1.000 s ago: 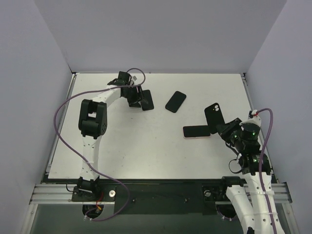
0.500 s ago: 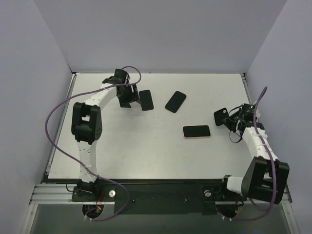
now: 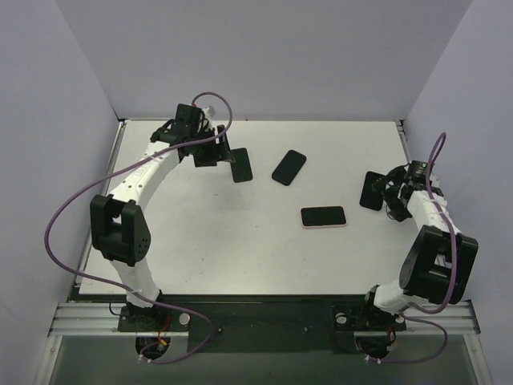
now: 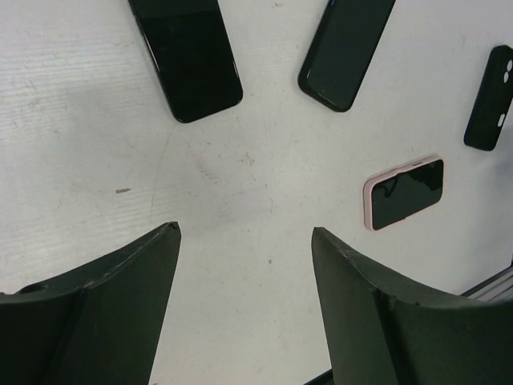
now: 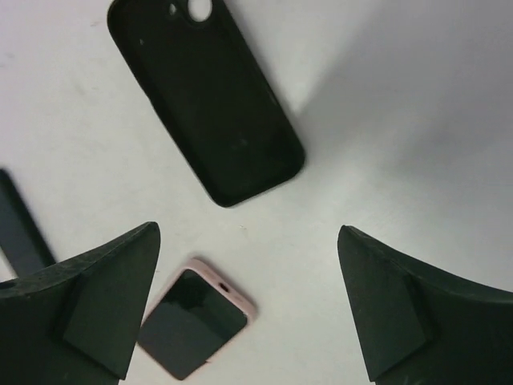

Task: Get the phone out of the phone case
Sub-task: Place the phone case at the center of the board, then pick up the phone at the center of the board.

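An empty black phone case [image 3: 373,190] [image 5: 208,104] with a camera hole lies flat near the table's right edge. My right gripper [image 3: 390,187] [image 5: 248,233] hovers just beside it, open, with nothing between its fingers. A phone with a pink rim [image 3: 323,216] [image 5: 196,321] [image 4: 403,192] lies screen up at centre right, apart from the case. My left gripper [image 3: 223,152] [image 4: 244,233] is open over bare table at the back left, just left of a black phone [image 3: 239,164] [image 4: 184,56].
A second dark slab with a raised rim [image 3: 289,167] [image 4: 345,48], a phone or a case, lies at the back centre. Grey walls close in three sides of the white table [image 3: 240,249]. Purple cables trail from both arms.
My right gripper has opened and let go of the black case, which went from held in the air by the pink-rimmed phone to flat at the right. My left gripper opened and drew back from the black phone.
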Controlling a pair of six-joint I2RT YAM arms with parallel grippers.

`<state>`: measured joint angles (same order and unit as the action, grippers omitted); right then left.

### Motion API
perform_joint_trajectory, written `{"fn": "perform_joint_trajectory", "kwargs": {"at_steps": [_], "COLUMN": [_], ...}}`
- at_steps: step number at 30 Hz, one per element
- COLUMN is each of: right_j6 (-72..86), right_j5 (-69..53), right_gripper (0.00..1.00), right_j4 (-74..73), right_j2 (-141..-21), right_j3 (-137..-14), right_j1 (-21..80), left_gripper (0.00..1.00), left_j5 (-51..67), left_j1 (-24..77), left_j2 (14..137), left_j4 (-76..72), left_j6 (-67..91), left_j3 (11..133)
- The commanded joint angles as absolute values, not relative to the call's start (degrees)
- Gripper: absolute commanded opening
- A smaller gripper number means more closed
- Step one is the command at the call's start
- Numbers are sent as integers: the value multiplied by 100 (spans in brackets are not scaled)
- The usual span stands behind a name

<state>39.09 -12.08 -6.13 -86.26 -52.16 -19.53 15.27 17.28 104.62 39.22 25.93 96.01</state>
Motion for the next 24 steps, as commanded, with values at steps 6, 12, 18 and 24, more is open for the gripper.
{"fn": "perform_joint_trajectory", "kwargs": {"at_steps": [6,12,18,24], "right_j6": [3270,4715,5678,5283], "right_j5": [1576,589,1283,1609], "right_gripper": [88,88,90,94], "right_j4": [-1742,-1330,-852,-976], "right_j2": [-6935,-8276,-10079,-11416], "right_j3": [-5186,-5958,-7335,-8761], "right_j1": [-1180,611,2029,2557], "left_gripper": [77,77,77,77], "left_j5": [1432,1994,2197,2469], "left_j1": [1749,1740,1740,1723], "left_j2": [10002,9818,9571,9528], "left_j4": [3596,3235,2830,2821], "left_j6": [2241,2399,2426,2426], "left_j3": [9080,8825,8465,8473]}}
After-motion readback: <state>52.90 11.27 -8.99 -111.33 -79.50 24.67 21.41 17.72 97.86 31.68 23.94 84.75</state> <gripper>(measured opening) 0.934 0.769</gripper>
